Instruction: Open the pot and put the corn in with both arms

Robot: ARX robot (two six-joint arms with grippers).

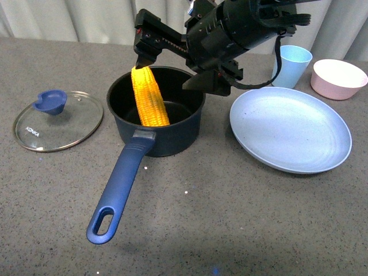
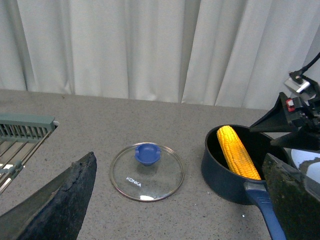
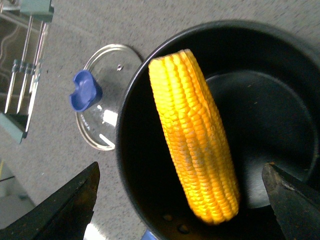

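Corn standing slanted in the open pot, right gripper spread wide above it.

The corn [image 1: 150,98] leans in the pot [image 1: 156,112], its lower end on the black floor near the handle side and its top against the far rim. The right gripper [image 1: 172,64] has its jaws apart around the top and is not pressing it. To finish well, I think it should lift straight up so it does not drag the cob. The left gripper [image 2: 175,200] is also spread, holding nothing. The glass lid [image 1: 57,120] lies well apart on the grey speckled table [image 1: 230,218]; white curtains [image 2: 150,45] hang behind.
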